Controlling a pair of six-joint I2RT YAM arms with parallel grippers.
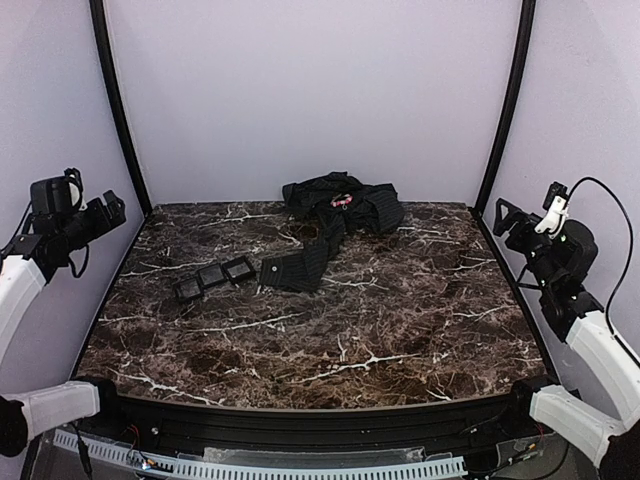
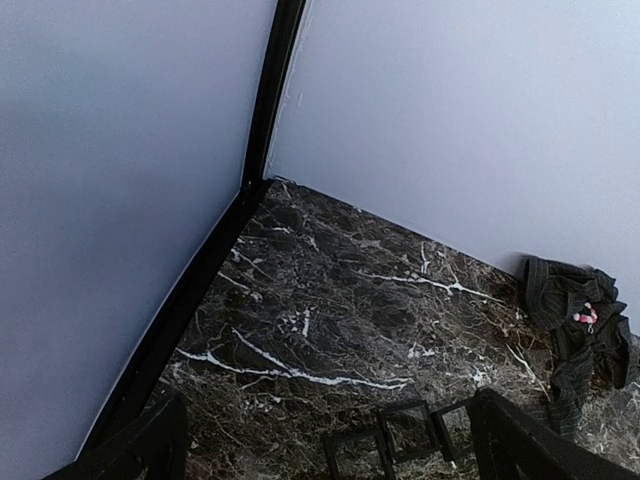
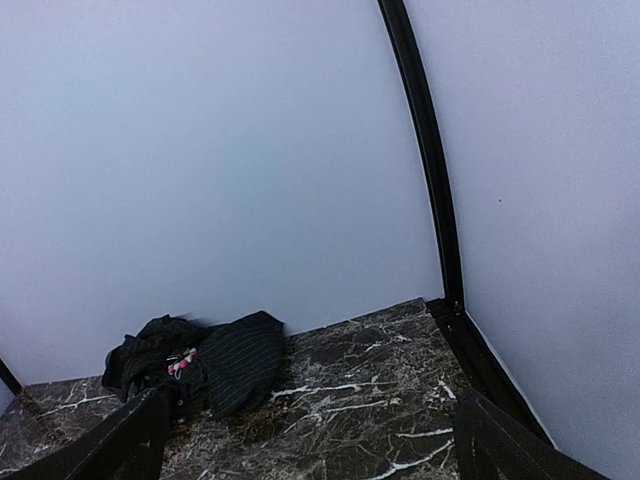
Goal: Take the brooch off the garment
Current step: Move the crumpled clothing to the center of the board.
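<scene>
A dark pinstriped garment [image 1: 335, 215] lies crumpled at the back middle of the marble table. The small pink brooch [image 1: 342, 202] is pinned on its upper part. It also shows in the left wrist view [image 2: 586, 317] and the right wrist view [image 3: 181, 364]. My left gripper [image 1: 108, 212] is raised at the far left edge, open and empty. My right gripper [image 1: 505, 217] is raised at the far right edge, open and empty. Both are far from the garment.
Three small black square trays [image 1: 213, 276] sit in a row left of the garment's lower sleeve, also in the left wrist view [image 2: 400, 440]. Lilac walls with black corner posts [image 1: 118, 100] enclose the table [image 1: 400, 320].
</scene>
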